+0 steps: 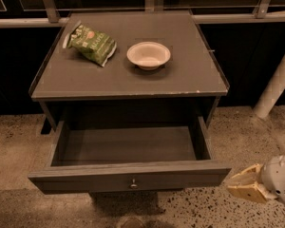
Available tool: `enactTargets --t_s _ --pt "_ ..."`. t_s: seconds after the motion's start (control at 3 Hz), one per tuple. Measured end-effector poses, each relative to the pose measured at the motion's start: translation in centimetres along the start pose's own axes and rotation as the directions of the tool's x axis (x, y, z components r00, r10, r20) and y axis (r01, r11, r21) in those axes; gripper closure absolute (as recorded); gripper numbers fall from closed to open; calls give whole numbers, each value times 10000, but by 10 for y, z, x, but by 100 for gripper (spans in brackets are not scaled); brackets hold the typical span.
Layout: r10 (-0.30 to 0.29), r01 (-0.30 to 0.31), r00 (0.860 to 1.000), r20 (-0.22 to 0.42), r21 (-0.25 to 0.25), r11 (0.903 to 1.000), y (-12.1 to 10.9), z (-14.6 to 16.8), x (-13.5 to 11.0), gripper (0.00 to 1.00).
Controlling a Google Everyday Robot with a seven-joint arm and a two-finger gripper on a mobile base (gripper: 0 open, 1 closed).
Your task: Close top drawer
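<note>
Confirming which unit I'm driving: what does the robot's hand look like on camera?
The hand, at the lower right edge beside the right front corner of the top drawer, has a pale tan, wedge-shaped tip. Behind it sits a rounded white housing. No cables or markings show; the arm is out of frame.

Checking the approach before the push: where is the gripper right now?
In the camera view the gripper is at the lower right, over the speckled floor, beside the right end of the open top drawer.

Gripper at lower right, tan tip, white rounded wrist housing
</note>
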State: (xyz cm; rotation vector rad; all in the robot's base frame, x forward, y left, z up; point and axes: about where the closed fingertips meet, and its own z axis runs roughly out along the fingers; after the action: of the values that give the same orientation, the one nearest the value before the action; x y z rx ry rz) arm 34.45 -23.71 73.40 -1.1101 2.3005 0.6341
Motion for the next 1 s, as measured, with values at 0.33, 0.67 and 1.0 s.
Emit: enactTargets --t_s 0.33,0.67,1.0 --pt "409 -406 9990 184 -163 9990 -3 22 20 100" --pt "841 -801 9946 607 -655 9946 -10 66 42 100" --pt "386 -279 9957 841 -1240 9919 -25 110 34 100"
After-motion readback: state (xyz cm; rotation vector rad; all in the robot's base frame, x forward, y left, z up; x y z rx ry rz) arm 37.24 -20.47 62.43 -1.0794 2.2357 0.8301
